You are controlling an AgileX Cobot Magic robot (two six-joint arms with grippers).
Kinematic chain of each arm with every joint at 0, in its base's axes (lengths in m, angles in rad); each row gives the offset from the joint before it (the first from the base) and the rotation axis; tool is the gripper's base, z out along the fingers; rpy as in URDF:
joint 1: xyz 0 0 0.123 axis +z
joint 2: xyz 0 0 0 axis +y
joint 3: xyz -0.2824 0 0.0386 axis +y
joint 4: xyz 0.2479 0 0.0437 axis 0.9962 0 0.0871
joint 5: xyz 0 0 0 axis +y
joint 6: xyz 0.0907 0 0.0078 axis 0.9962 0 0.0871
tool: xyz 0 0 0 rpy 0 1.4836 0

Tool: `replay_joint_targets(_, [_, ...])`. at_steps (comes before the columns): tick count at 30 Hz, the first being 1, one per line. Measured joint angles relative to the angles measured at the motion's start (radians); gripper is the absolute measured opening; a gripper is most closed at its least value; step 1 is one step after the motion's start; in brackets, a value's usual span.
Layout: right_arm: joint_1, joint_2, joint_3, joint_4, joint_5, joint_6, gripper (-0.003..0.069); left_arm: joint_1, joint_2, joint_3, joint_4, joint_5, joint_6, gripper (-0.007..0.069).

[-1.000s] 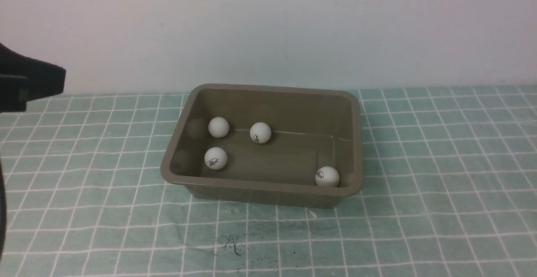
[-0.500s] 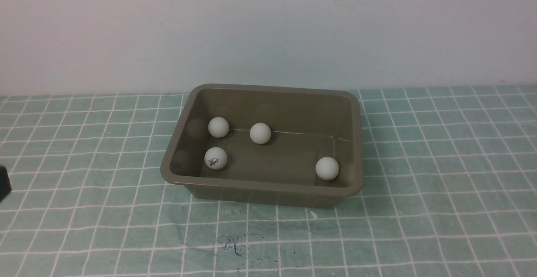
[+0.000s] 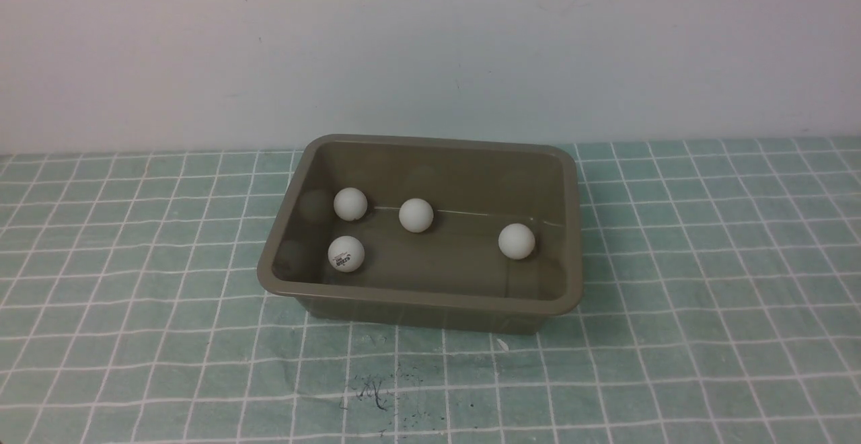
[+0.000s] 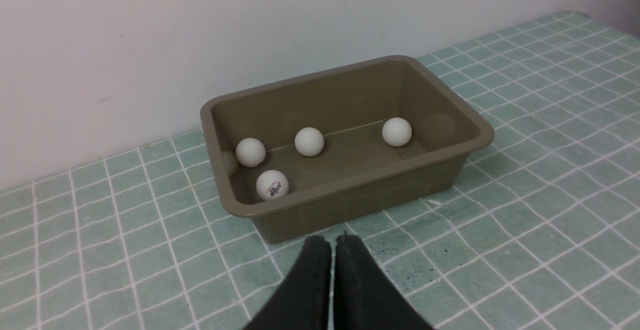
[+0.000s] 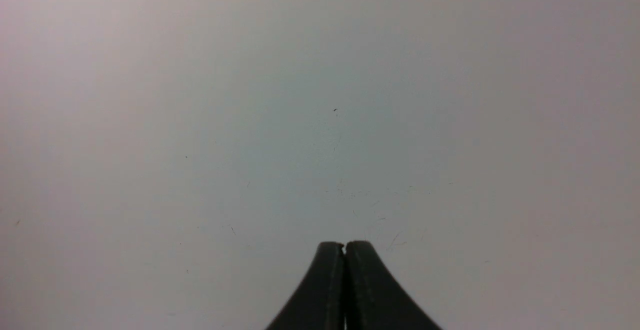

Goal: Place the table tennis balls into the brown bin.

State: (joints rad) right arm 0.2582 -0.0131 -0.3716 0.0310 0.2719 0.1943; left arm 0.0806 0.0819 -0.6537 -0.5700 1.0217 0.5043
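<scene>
Since the earlier front views, the right-hand ball (image 3: 516, 241) has rolled from the near right corner of the brown bin (image 3: 417, 298) toward its far wall, and the left arm has withdrawn past the left edge of that view.

Nearest the robot, the left gripper (image 4: 332, 242) appears in the left wrist view with its two black fingers (image 4: 310, 280) pressed together, holding nothing and pointing toward the bin. The right gripper (image 5: 344, 245) is likewise pressed together and empty. Its wrist view shows only a plain pale surface (image 5: 320, 95) beyond the tips.

On the green checked cloth (image 3: 706, 309) in front of the bin lie dark scuff marks (image 3: 377, 393) and a small white fleck (image 3: 501, 344). The bin stands upright on the cloth, central in the front view, with a long side toward the robot.

All four table tennis balls (image 4: 309, 141) rest on the bin's floor, none touching another. The marked ball (image 3: 346, 253), its print facing the camera, lies nearest, close to the left wall. Farther back sits the right-hand ball, toward the right end. The middle ball (image 3: 416, 215) and the far-left ball (image 3: 350, 203) lie at the foot of the far wall. Behind the bin rises a pale wall (image 3: 430, 47).
</scene>
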Motion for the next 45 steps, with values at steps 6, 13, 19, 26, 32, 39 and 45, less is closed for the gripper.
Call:
replay_joint_targets(6, [0.000,0.000,0.000,0.000,0.000,0.000,-0.0014,0.000,0.000,0.014,0.000,-0.034,0.016,-0.0005])
replay_joint_targets(13, [0.000,0.000,0.000,0.000,0.001,0.000,-0.0014,0.000,-0.002,0.182,0.117,-0.379,-0.017,-0.0005])
replay_joint_targets(19, [0.000,0.000,0.000,0.000,0.002,0.000,-0.0014,-0.001,-0.066,0.449,0.408,-0.562,-0.252,-0.0005])
replay_joint_targets(26, [0.000,0.000,0.000,0.000,0.004,0.000,-0.0014,-0.081,-0.093,0.662,0.546,-0.591,-0.385,-0.0005])
replay_joint_targets(32, [0.000,0.000,0.000,0.000,0.007,0.000,-0.0014,-0.094,-0.093,0.673,0.550,-0.615,-0.407,-0.0005])
replay_joint_targets(39, [0.000,0.000,0.000,0.000,0.008,0.000,-0.0014,-0.094,-0.093,0.678,0.547,-0.636,-0.417,-0.0005])
replay_joint_targets(45, [0.000,0.000,0.000,0.000,0.008,0.000,-0.0014,-0.094,-0.093,0.678,0.547,-0.637,-0.417,-0.0005])
